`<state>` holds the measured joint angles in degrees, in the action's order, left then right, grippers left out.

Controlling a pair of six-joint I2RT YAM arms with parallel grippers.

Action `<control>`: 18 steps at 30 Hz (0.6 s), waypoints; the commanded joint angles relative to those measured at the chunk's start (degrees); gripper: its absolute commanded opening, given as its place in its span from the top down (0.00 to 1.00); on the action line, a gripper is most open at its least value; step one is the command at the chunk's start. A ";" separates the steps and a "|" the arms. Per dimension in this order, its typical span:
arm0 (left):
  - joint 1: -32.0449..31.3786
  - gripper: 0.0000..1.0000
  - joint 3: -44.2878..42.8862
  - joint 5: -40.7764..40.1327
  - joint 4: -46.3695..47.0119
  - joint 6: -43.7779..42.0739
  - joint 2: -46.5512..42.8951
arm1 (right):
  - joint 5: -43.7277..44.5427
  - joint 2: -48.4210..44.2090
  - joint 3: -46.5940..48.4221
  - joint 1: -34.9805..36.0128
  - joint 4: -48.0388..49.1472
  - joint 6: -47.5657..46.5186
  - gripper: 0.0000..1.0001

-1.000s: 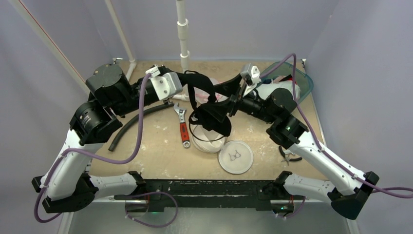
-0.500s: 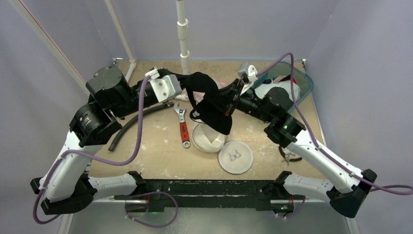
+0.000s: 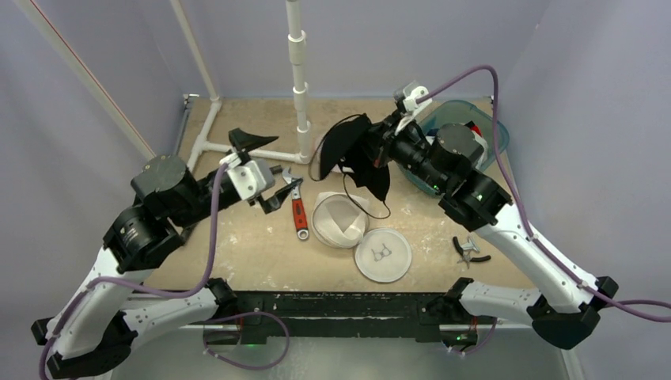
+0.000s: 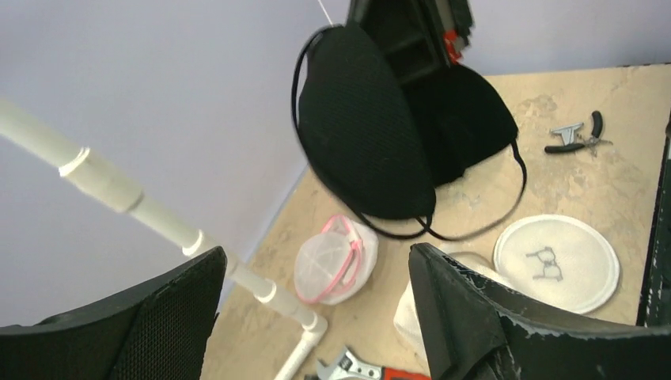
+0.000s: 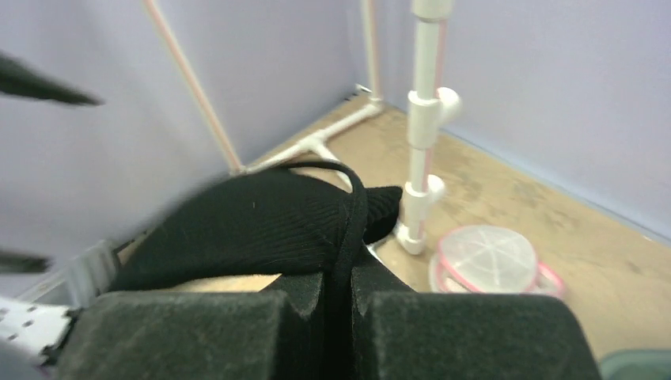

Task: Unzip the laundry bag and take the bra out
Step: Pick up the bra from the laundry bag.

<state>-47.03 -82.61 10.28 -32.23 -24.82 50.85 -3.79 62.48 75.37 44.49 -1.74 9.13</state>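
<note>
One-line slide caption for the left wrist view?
Open left gripper faces the black bra held by the right gripper; laundry bag on the table.

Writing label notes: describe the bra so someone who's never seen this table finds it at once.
Start at the right arm, raised over the table: the bra hangs from the right gripper, jaws shut on it. It is the only black cloth, cups and thin straps, unlike the white laundry bag on the table below.
</note>
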 commanded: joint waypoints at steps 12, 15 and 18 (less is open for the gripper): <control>-0.27 0.11 23.00 -8.38 8.92 12.04 -21.59 | 6.15 10.20 5.06 -15.91 -8.53 2.90 1.00; -0.27 0.11 29.80 -8.11 13.11 15.40 -25.11 | -2.79 12.74 10.97 -17.03 -6.33 5.71 1.00; -0.34 0.10 34.00 -9.01 17.85 18.73 -27.33 | -6.75 16.03 21.83 -22.92 -6.55 10.96 1.00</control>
<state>-47.03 -52.75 3.38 -23.59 -13.08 25.82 -0.95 77.19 82.81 26.96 -12.95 12.84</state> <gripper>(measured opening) 0.891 0.024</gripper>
